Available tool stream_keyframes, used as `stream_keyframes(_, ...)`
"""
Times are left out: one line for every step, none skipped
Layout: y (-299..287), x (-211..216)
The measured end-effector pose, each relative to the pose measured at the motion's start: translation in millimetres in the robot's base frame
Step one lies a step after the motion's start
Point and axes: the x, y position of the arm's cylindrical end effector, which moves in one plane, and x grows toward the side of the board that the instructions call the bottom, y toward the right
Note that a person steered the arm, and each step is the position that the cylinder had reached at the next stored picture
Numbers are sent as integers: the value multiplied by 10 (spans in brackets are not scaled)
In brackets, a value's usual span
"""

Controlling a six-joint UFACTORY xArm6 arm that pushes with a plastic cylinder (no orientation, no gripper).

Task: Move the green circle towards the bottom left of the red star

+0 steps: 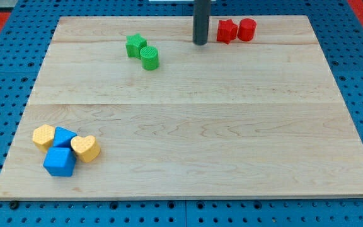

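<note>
The green circle [149,58] is a short cylinder in the upper middle-left of the wooden board [188,120]. It touches a green star-like block [135,45] at its upper left. The red star [226,30] sits near the view's top, right of centre, with a red circle [247,29] touching its right side. My tip [200,43] is the end of a dark rod, just left of the red star and well to the right of the green circle. It touches no block.
At the view's bottom left lies a cluster: a yellow block [43,135], a blue block [64,137], a yellow heart [86,148] and a blue cube [60,161]. A blue pegboard [5,63] surrounds the board.
</note>
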Motion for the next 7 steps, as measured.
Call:
stream_keyframes(63,303)
stream_keyframes(63,304)
stream_keyframes(63,312)
stream_keyframes(64,312)
stream_keyframes(11,312)
stream_keyframes(-522,368)
stream_keyframes(-751,570)
